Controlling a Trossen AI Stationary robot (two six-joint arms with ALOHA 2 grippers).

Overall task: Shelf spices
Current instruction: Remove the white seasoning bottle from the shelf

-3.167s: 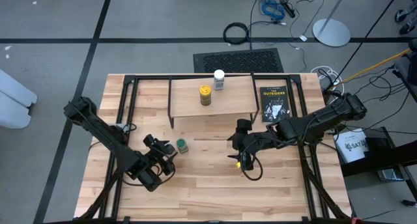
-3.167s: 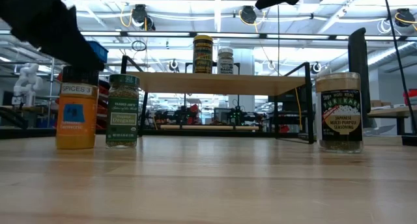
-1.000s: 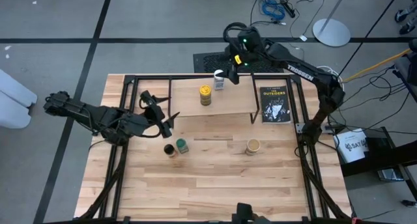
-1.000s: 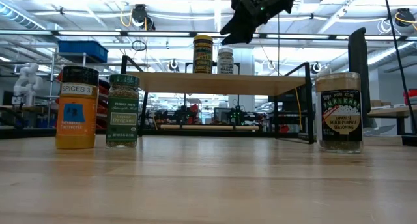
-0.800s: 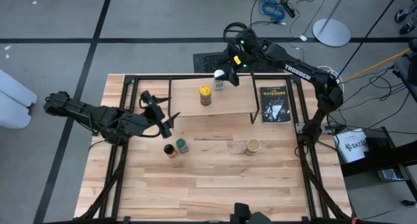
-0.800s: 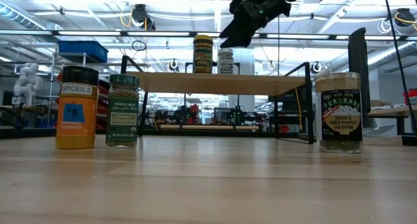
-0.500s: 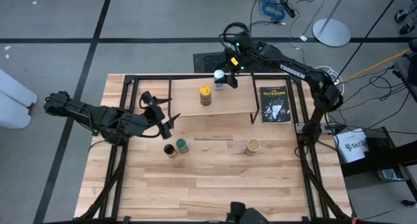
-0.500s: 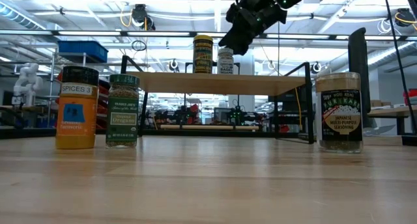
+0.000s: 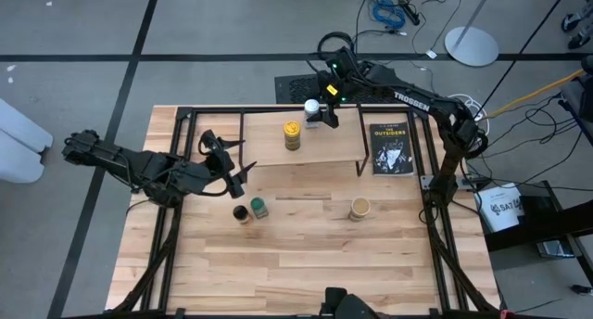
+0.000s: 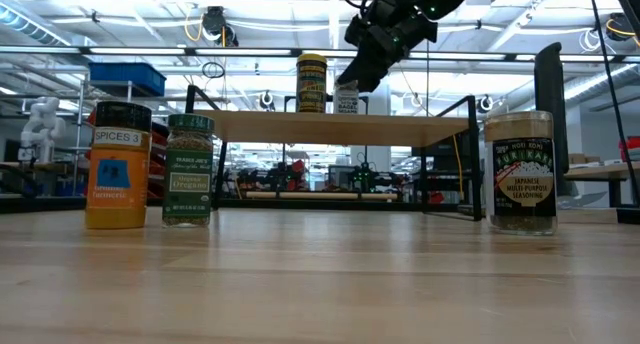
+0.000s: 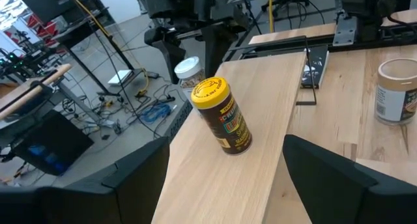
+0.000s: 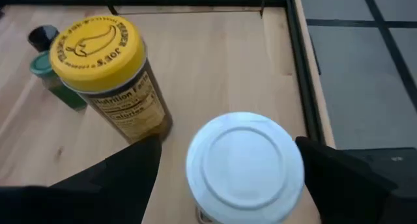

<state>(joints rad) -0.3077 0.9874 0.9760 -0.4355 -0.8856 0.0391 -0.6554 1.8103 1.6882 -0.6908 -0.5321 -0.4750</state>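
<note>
1. Nearest the low camera, three jars wait upright on the tabletop [image 9: 306, 254]: the dark-lid jar [image 9: 240, 213] touching or just beside the green-lid jar [image 9: 259, 207], and the tan-lid jar [image 9: 359, 208] well apart to the right. Each long axis is vertical, lid up.
2. Your left claw [image 9: 233, 163] idles over the tabletop by the shelf's left legs. Its fingers are spread and hold nothing; the left wrist view looks out along the shelf top between them.
3. On the shelf [image 9: 324, 143], the yellow-lid jar [image 9: 292, 133] stands upright near the middle, label toward the low camera.
4. Farthest back, your right claw [image 9: 320, 113] is over the white-lid jar [image 12: 245, 161] at the shelf's rear edge. Its fingers [image 12: 124, 168] are spread, one on each side of the lid, not touching it as far as the wrist view shows.
5. The step looks like either releasing or adjusting this jar; I cannot tell which.
6. If you leave it, rise straight up along the jar's vertical axis; a sideways drag could tip it off the rear edge or into its neighbour.
7. If you regrip, centre the lid between the fingers first.
</note>
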